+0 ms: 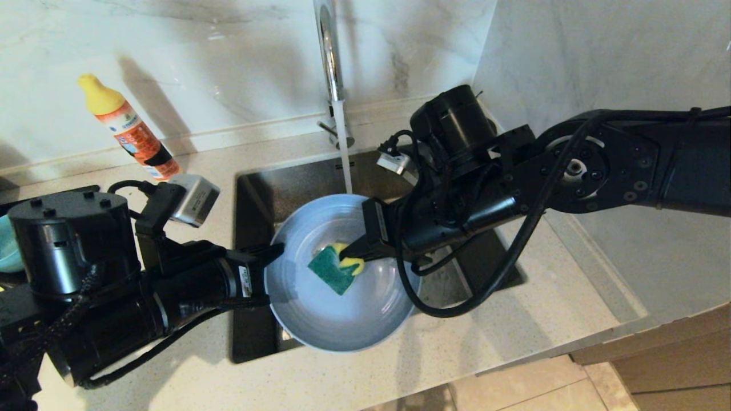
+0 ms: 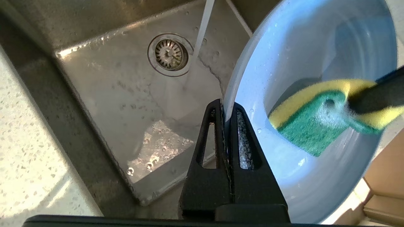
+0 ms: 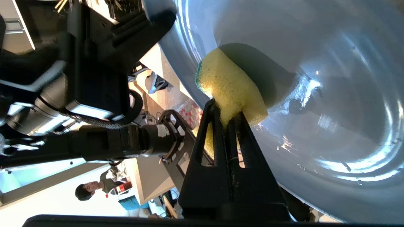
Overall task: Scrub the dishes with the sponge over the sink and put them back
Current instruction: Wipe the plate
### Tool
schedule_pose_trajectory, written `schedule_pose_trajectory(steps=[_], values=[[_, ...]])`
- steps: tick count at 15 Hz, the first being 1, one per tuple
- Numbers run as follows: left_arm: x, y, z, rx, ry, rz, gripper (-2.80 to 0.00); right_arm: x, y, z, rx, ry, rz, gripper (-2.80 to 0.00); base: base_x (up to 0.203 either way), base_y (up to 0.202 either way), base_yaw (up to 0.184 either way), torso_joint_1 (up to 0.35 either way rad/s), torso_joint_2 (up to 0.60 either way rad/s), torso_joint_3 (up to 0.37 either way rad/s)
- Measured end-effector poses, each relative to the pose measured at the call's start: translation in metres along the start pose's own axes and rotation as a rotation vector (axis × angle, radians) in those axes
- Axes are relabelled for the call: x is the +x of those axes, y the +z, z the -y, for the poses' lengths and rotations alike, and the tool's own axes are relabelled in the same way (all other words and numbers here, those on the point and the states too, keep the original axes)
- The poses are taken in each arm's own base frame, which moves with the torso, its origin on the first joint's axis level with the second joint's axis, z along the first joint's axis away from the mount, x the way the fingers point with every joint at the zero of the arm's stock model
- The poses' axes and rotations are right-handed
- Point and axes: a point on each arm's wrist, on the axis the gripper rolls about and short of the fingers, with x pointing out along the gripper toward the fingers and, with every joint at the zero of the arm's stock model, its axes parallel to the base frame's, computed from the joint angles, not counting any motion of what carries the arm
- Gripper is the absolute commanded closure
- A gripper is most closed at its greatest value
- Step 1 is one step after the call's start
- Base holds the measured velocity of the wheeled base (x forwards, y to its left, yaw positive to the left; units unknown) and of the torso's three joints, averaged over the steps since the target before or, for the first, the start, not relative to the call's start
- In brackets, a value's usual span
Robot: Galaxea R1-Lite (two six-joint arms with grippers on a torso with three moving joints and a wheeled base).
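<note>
Two grippers are working one dish here. The left gripper (image 1: 274, 252) is pinching the rim of the grey-blue plate (image 1: 320, 308) with its jaws pressed tight together, holding it tilted over the sink (image 1: 257, 194), near the sink's front edge. The right gripper (image 1: 347, 257) is clamping the sponge (image 1: 334, 268) and pressing it against the inside of the plate, green side showing from the head view and yellow side facing the right wrist camera (image 3: 230, 85).

Water is running from the tap (image 1: 330, 51) in a thin stream (image 1: 342, 148) and dropping behind the plate's far rim. From the left wrist view the drain (image 2: 170, 54) is sitting clear on the wet sink floor, and the stream is passing beside it.

Hard-to-see bits: the plate is covering most of the sink's middle in the head view, and the right arm is blocking the back right corner. A teal bowl (image 1: 8, 245) is barely peeking out at the counter's left edge, mostly hidden behind the left arm. A yellow-capped orange bottle (image 1: 128, 128) is leaning near the counter's back left, label too small to read.
</note>
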Motion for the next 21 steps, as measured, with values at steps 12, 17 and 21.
schedule_pose_trajectory(steps=[12, 17, 21], values=[[-0.001, 0.007, 0.0, -0.017, 0.008, 0.038, 0.0, -0.041, 0.001, 0.031, 0.045, -0.132, 0.028, 0.0, 0.0, 0.0, 0.0, 0.0, 0.0, 0.0], [0.004, 0.011, 0.0, -0.052, 0.027, 0.047, 0.0, -0.037, -0.022, 0.014, 0.02, -0.103, -0.041, 0.0, 0.0, 0.0, 0.0, 0.0, 0.0, 0.0], [0.012, 0.007, -0.001, -0.123, 0.031, 0.025, 0.0, -0.022, -0.029, -0.001, -0.014, -0.068, -0.072, 0.0, 0.0, 0.0, 0.0, 0.0, 0.0, 0.0]])
